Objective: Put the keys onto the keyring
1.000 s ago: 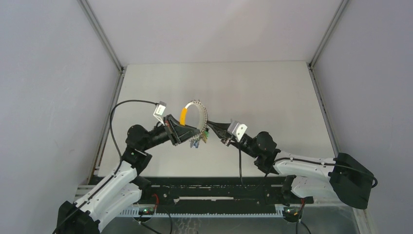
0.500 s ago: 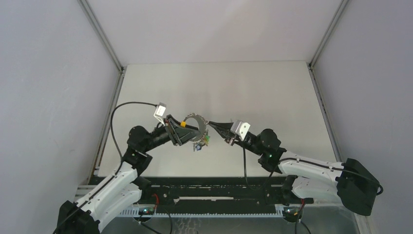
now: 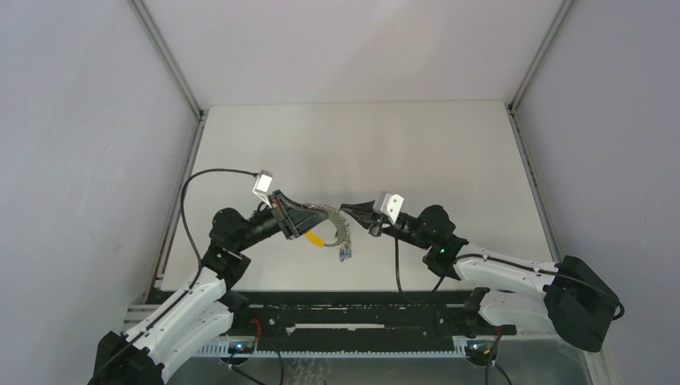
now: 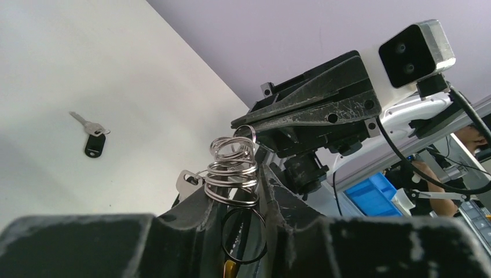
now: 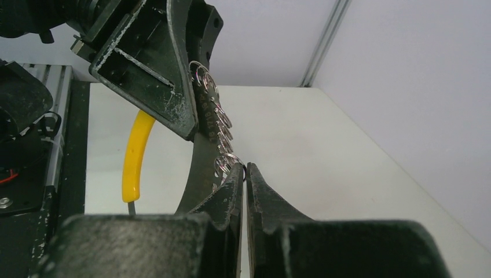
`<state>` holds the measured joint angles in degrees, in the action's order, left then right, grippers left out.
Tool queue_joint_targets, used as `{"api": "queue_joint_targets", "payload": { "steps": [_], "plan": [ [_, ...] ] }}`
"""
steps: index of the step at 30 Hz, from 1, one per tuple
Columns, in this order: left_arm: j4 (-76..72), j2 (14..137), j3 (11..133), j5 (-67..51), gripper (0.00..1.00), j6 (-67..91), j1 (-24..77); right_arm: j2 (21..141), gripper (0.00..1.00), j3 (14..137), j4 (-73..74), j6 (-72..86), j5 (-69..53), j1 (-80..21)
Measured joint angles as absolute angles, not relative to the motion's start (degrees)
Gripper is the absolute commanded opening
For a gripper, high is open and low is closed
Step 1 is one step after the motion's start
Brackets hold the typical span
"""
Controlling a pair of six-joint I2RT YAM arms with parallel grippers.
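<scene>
Keyring [image 4: 233, 172] is clamped in my left end effector [image 3: 319, 218], my right end effector [image 5: 244, 168] pressed together, tips touching it.

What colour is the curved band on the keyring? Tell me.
Yellow band; clearest in the right wrist view.

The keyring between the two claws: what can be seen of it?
The keyring is a curved grey metal band strung with small silvery split rings, partly sleeved in yellow, with small bluish tags hanging below. It is held off the table between both claws: the left claw clamps the stack of rings, the right claw pinches one small ring at its tips.
</scene>
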<state>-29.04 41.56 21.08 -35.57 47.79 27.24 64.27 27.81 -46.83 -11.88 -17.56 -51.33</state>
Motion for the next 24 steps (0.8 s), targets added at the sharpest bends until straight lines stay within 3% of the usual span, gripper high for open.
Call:
{"api": "queue_joint_targets", "payload": {
  "steps": [24],
  "plan": [
    [-32.23, 38.04, 18.11, -32.12, 0.00, 49.84, 26.74, 69.97, 0.00, 25.96, -59.51, 5.28, -20.10, -48.03]
  ]
}}
